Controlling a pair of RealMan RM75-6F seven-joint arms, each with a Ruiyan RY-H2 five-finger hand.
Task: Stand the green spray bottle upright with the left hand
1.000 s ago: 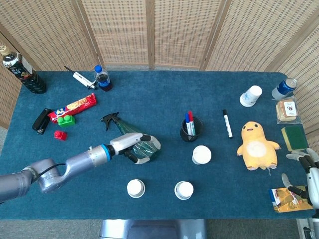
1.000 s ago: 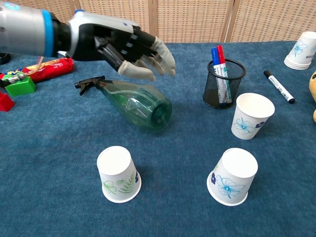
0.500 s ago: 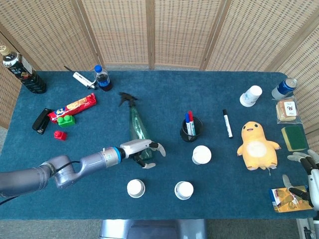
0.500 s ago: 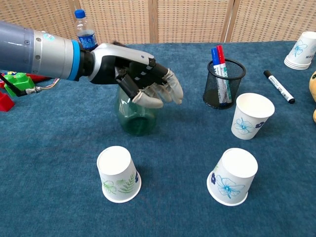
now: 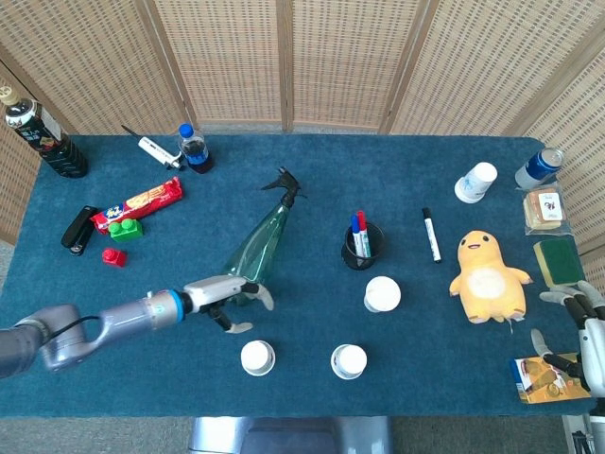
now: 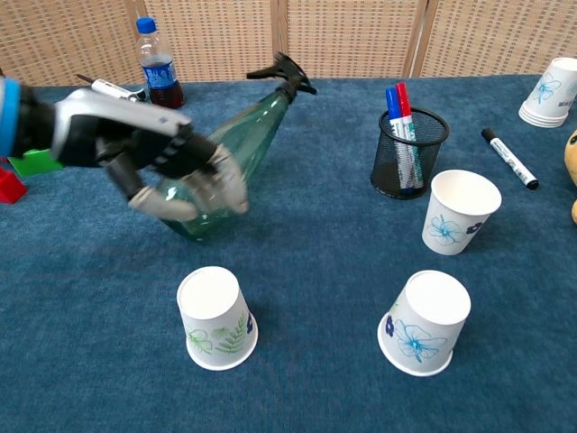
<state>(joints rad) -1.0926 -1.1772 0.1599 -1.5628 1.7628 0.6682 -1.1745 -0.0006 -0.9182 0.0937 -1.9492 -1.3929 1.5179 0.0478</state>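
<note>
The green spray bottle (image 5: 259, 248) is not upright: its wide base is toward me and its black nozzle points to the far right. In the chest view the green spray bottle (image 6: 250, 142) slants up and away from its base. My left hand (image 5: 225, 300) is at the base's near left side with fingers spread, holding nothing. In the chest view my left hand (image 6: 155, 164) is blurred and covers part of the base; whether it touches the base I cannot tell. My right hand (image 5: 579, 333) stays at the table's near right edge, fingers apart.
Two upside-down paper cups (image 6: 216, 317) (image 6: 424, 322) stand close in front of the bottle, a third cup (image 6: 460, 212) to the right. A mesh pen holder (image 6: 410, 153) is right of the nozzle. A cola bottle (image 6: 158, 65), snack bar (image 5: 139, 201) and toy bricks (image 5: 124, 228) lie to the left.
The bottle has swung round on the table: nozzle first pointing left, then straight away, now far right. My left hand has pulled back to the left, still at the bottle's base.
</note>
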